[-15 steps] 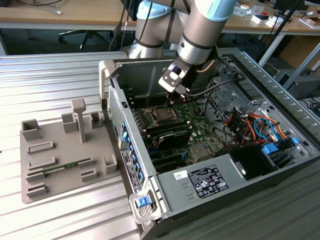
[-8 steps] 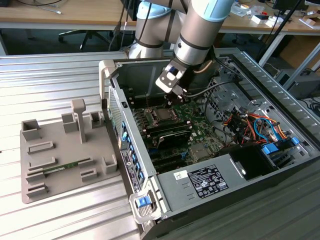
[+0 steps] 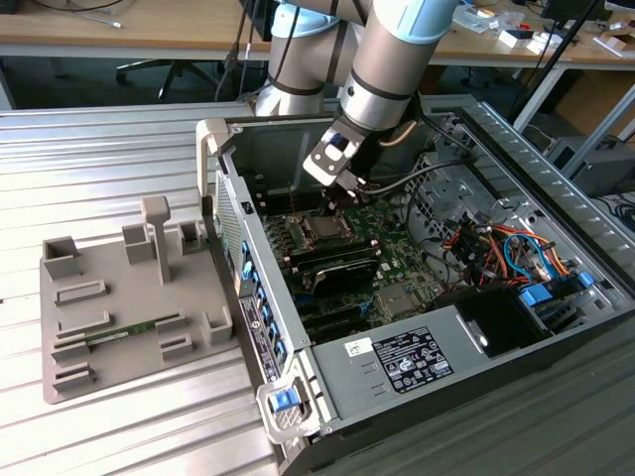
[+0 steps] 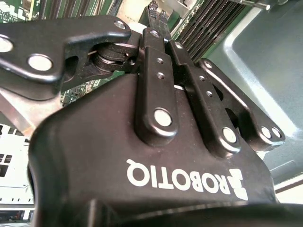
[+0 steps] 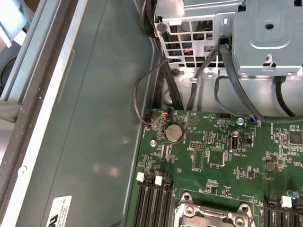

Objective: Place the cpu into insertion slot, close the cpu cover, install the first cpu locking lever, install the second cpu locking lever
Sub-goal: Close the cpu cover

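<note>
In the exterior view my gripper (image 3: 343,196) hangs inside the open computer case, just above the far edge of the insertion slot (image 3: 319,231). The slot is a silver-rimmed square with a dark grey middle on the green board. The cpu cover (image 5: 213,213) lies flat over the slot in the first wrist view, and only its far edge is in the picture. I cannot make out the cpu itself. In the second wrist view the gripper (image 4: 156,15) has its two black fingers pressed together, with nothing visible between them.
The green board (image 5: 222,156) carries a coin battery (image 5: 173,133) and black memory slots (image 5: 154,205). Black cables (image 5: 142,94) loop near the drive cage (image 5: 265,33). The case wall (image 3: 223,188) stands at the exterior view's left, beside a grey fixture tray (image 3: 119,307).
</note>
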Controlling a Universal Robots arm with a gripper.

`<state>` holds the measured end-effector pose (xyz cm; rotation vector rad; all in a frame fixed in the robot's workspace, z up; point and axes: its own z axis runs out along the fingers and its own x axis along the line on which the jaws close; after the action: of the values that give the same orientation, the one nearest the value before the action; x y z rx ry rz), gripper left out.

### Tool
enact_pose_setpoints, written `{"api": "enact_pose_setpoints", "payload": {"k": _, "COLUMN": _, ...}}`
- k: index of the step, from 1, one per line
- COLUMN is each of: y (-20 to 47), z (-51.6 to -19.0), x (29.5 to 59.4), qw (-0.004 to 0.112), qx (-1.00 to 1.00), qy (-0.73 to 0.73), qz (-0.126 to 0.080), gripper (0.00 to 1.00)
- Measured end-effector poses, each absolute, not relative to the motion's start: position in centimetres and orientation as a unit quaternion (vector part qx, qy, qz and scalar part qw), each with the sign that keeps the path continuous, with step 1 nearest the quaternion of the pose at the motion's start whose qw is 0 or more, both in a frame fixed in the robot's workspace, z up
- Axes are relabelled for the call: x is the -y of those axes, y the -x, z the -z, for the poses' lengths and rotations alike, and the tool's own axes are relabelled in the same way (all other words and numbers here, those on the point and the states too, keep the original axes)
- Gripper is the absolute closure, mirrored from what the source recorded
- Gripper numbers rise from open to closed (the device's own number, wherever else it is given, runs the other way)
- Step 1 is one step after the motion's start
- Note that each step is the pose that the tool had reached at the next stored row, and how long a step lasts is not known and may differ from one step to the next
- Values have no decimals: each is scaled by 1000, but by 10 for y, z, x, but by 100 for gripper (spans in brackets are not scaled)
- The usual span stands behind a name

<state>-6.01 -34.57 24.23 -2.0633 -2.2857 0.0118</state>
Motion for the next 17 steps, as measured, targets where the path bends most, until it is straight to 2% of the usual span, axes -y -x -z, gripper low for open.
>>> {"api": "enact_pose_setpoints", "payload": {"k": 17, "y": 68, "z": -241, "x": 346, "qw": 31, "qx": 742, "qy": 670, "qz": -4, "gripper": 90}}
